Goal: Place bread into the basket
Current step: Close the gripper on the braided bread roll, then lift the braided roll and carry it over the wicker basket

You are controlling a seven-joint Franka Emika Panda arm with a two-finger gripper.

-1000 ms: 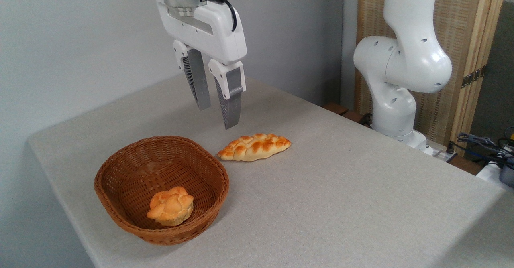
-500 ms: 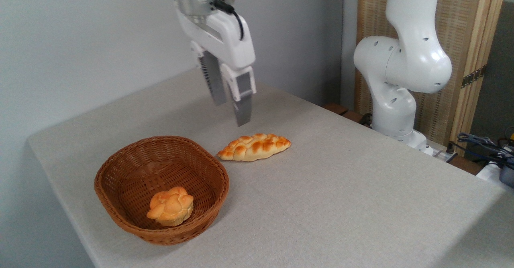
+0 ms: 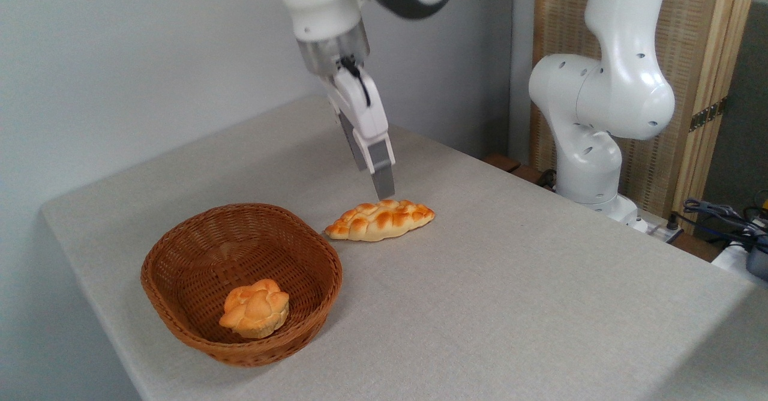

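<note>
The bread [image 3: 381, 220], a golden braided loaf with pointed ends, lies flat on the grey tablecloth just right of the basket [image 3: 241, 208]. That basket is oval brown wicker. My gripper [image 3: 374, 182] hangs tilted over the loaf's far side, turned so one finger stands behind the other. It is open and holds nothing. The front fingertip [image 3: 384, 192] is over the loaf's top edge; I cannot tell if it touches.
A small round knotted bun [image 3: 255, 307] sits inside the basket near its front wall. The arm's white base [image 3: 591, 167] stands at the table's far right, with cables [image 3: 723, 214] beyond. The table's left edge runs close beside the basket.
The gripper has moved right and down over the loaf, and has turned about its axis. Loaf, bun and basket have not moved.
</note>
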